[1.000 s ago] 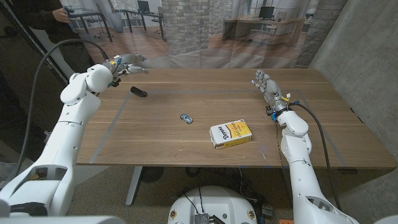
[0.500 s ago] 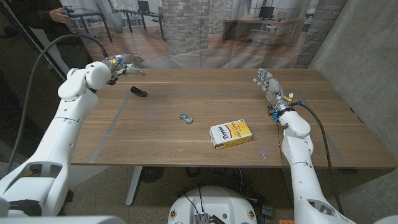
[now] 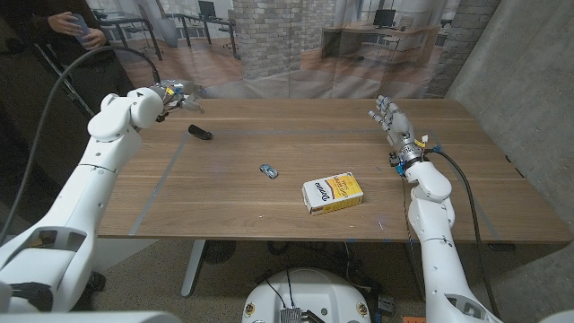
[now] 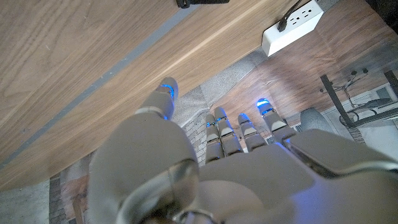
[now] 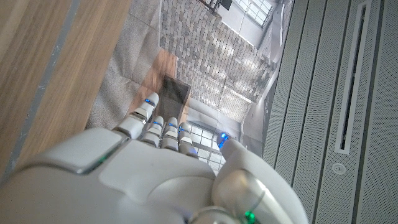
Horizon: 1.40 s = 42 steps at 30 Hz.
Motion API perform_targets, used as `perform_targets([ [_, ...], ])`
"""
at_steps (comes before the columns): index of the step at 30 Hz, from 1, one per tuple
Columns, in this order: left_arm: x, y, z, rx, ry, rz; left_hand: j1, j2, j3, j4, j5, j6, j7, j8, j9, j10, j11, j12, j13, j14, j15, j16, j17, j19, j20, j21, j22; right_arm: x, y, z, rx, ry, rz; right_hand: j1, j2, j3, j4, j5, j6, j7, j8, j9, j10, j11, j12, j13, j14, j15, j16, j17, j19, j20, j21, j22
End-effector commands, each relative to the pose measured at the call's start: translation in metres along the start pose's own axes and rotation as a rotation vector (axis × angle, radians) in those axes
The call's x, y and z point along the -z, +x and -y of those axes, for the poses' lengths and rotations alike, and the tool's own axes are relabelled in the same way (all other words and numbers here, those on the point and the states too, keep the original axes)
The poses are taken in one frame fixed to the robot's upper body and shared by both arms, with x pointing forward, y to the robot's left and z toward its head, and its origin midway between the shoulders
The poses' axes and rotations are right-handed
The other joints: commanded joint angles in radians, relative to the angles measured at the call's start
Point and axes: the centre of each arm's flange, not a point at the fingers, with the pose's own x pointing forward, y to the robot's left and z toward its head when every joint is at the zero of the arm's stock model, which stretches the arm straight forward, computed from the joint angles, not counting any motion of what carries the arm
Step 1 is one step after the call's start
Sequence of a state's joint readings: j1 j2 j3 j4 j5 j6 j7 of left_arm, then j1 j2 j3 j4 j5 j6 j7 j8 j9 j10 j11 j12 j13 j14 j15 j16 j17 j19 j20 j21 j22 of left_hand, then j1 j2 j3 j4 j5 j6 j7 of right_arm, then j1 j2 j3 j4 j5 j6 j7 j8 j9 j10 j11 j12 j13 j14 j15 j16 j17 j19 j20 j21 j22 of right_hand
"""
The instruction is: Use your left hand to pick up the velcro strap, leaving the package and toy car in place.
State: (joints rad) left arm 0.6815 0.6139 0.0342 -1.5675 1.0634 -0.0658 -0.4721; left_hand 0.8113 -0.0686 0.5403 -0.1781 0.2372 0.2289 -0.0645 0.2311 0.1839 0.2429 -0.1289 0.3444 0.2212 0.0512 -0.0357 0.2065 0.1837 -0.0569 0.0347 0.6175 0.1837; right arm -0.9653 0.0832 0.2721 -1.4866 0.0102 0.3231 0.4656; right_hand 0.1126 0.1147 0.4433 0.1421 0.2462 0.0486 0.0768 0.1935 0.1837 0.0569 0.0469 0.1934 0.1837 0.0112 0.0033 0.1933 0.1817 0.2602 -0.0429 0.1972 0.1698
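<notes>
Left hand [image 3: 175, 93]: upper left of head view, at table's far edge, fingers apart, holding nothing.
Strap [image 3: 200, 133]: black, on table [image 3: 269, 206] upper left, near left hand, not touching.
Toy car [image 3: 268, 170]: mid-frame, on table.
Package [image 3: 332, 192]: just right of center, lower than car.
Right hand [image 3: 392, 119]: upper right, fingers straight & spread, empty.
Person [image 3: 54, 27]: top left corner.

We see the velcro strap [image 3: 200, 133] beyond the toy car [image 3: 268, 170], well apart. The package [image 3: 332, 192] lies near it. Our left hand [image 3: 178, 93] hovers just beyond the strap.
</notes>
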Motion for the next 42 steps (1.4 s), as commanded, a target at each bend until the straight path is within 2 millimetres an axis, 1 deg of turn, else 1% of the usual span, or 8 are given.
perform_targets([
  [1, 0.002, 0.012, 0.008, 0.032, 0.087, -0.019, 0.02, -0.001, -0.005, 0.002, 0.005, 0.011, 0.002, -0.001, 0.004, 0.008, -0.001, 0.012, 0.006, 0.012, -0.009, -0.001, 0.003, 0.007, -0.001, 0.006, 0.006, -0.006, -0.004, 0.002, 0.016, 0.012, 0.023, -0.007, 0.034, 0.01, 0.0, -0.003, 0.006, 0.006, 0.008, 0.001, 0.013, 0.002, 0.007, 0.003, 0.01, 0.003, 0.004, 0.002, 0.008, -0.009, 0.008, 0.004],
  [9, 0.002, 0.021, 0.012, 0.071, 0.147, -0.027, 0.049, -0.007, -0.018, 0.004, 0.007, 0.019, -0.007, -0.004, 0.005, 0.008, -0.006, 0.013, 0.008, 0.013, -0.014, -0.003, 0.003, 0.014, -0.007, 0.005, 0.006, -0.008, -0.003, 0.001, 0.023, 0.006, 0.029, -0.009, 0.031, 0.009, 0.0, -0.004, 0.01, 0.006, 0.008, 0.001, 0.016, 0.003, 0.007, 0.003, 0.011, 0.004, 0.004, 0.002, 0.008, -0.007, 0.007, 0.004],
  [12, 0.003, 0.024, 0.013, 0.084, 0.155, -0.027, 0.059, -0.009, -0.024, 0.005, 0.008, 0.012, -0.003, -0.008, 0.005, -0.001, 0.002, 0.009, 0.009, 0.009, -0.006, -0.005, 0.003, 0.015, -0.007, 0.004, 0.006, -0.008, -0.002, 0.001, 0.025, 0.005, 0.029, -0.01, 0.031, 0.009, 0.0, -0.004, 0.012, 0.006, 0.008, 0.001, 0.017, 0.003, 0.006, 0.003, 0.011, 0.004, 0.003, 0.003, 0.009, -0.007, 0.007, 0.004],
  [21, 0.002, 0.033, 0.015, 0.102, 0.181, -0.02, 0.082, -0.017, -0.042, 0.01, 0.01, 0.019, -0.012, -0.009, 0.006, 0.0, 0.002, 0.007, 0.012, 0.013, -0.012, -0.002, 0.002, 0.025, -0.013, 0.004, 0.006, -0.007, -0.001, 0.001, 0.03, 0.004, 0.026, -0.013, 0.029, 0.008, 0.001, -0.005, 0.014, 0.007, 0.008, 0.001, 0.019, 0.004, 0.006, 0.003, 0.012, 0.004, 0.003, 0.003, 0.009, -0.006, 0.006, 0.004],
  [33, 0.004, 0.042, 0.023, 0.131, 0.226, -0.027, 0.125, -0.015, -0.067, 0.015, 0.017, 0.06, -0.037, 0.0, 0.008, 0.027, -0.011, 0.01, 0.017, 0.026, -0.026, 0.004, 0.002, 0.059, -0.022, 0.013, 0.01, -0.008, -0.002, 0.0, 0.041, -0.002, 0.03, -0.016, 0.028, 0.008, 0.002, -0.005, 0.015, 0.006, 0.006, 0.001, 0.019, 0.004, 0.004, 0.003, 0.014, 0.005, 0.002, 0.003, 0.009, -0.006, 0.005, 0.004],
  [35, 0.004, 0.043, 0.025, 0.132, 0.234, -0.027, 0.133, -0.013, -0.073, 0.017, 0.018, 0.069, -0.044, 0.002, 0.009, 0.03, -0.012, 0.011, 0.018, 0.033, -0.03, 0.006, 0.002, 0.084, -0.007, 0.024, 0.013, -0.008, -0.003, -0.001, 0.042, -0.002, 0.03, -0.016, 0.027, 0.008, 0.002, -0.005, 0.014, 0.007, 0.005, 0.001, 0.019, 0.004, 0.004, 0.003, 0.013, 0.005, 0.001, 0.003, 0.009, -0.005, 0.005, 0.004],
  [38, 0.005, 0.045, 0.028, 0.139, 0.241, -0.031, 0.143, -0.01, -0.081, 0.019, 0.019, 0.083, -0.047, 0.004, 0.01, 0.044, -0.02, 0.016, 0.02, 0.037, -0.037, 0.005, 0.002, 0.097, -0.013, 0.033, 0.017, -0.009, -0.004, -0.001, 0.043, -0.003, 0.028, -0.017, 0.027, 0.008, 0.002, -0.006, 0.015, 0.007, 0.005, 0.001, 0.019, 0.003, 0.004, 0.003, 0.014, 0.005, 0.001, 0.003, 0.009, -0.005, 0.005, 0.004],
  [42, 0.006, 0.047, 0.031, 0.14, 0.269, -0.034, 0.152, -0.006, -0.088, 0.021, 0.02, 0.096, -0.048, 0.006, 0.01, 0.055, -0.019, 0.022, 0.022, 0.044, -0.041, 0.006, 0.002, 0.105, -0.021, 0.04, 0.021, -0.009, -0.005, -0.002, 0.047, -0.005, 0.03, -0.017, 0.027, 0.009, 0.002, -0.006, 0.014, 0.008, 0.005, 0.001, 0.02, 0.004, 0.004, 0.003, 0.014, 0.006, 0.001, 0.003, 0.009, -0.005, 0.005, 0.004],
])
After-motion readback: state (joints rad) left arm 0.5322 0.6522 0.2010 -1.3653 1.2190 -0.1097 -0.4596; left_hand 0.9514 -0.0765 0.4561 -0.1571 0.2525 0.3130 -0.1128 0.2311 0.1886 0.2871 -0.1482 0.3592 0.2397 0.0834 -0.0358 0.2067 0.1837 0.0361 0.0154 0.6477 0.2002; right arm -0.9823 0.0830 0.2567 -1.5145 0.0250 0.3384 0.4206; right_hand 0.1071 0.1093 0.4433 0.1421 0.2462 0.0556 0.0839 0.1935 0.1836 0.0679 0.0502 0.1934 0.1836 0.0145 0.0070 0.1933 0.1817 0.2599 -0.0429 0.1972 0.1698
